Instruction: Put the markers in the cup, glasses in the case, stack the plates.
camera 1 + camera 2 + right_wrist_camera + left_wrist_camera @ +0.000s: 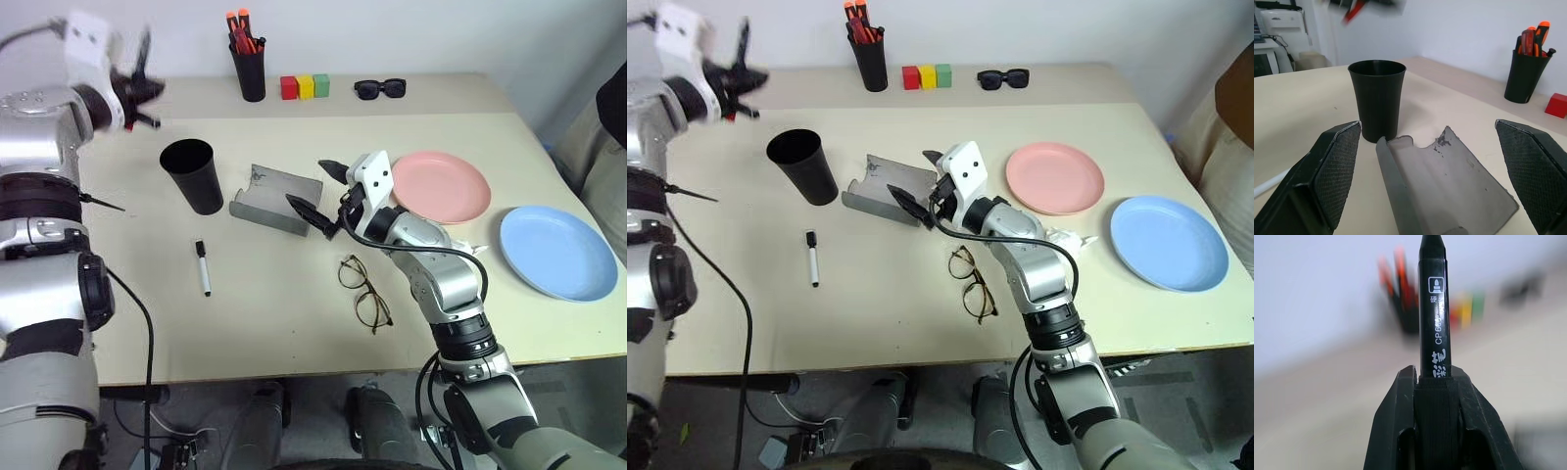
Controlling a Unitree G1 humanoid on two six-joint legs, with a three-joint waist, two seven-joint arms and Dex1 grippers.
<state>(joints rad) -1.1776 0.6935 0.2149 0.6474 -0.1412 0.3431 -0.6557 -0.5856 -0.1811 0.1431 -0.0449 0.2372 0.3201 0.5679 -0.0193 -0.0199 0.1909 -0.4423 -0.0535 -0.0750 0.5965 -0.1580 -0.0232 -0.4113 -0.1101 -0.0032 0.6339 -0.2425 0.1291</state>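
At far left the left gripper (pixel 137 83) is raised above the worktop (pixel 147 323), its fingers (pixel 1400 431) clenched on a black marker (pixel 1433 308) that stands up between them. Below it the black cup (pixel 193 174) stands upright and apart. A second marker (pixel 202 266), white with black ends, lies loose nearer the front edge.

At the back stand one pen holder (pixel 250 70) of orange-capped pens, three small blocks (pixel 305 86) in red, yellow and green, and one pair of sunglasses (pixel 379 88).

The grey case (pixel 276 199) lies open just right of the cup. The right gripper (pixel 318 191) hovers at its right end, fingers (pixel 1334 166) spread wide, grasping nothing. The glasses (pixel 364 291) lie in front of that arm.

Two plates sit unstacked: pink (pixel 441 186), then blue (pixel 556 252), near each other but apart.
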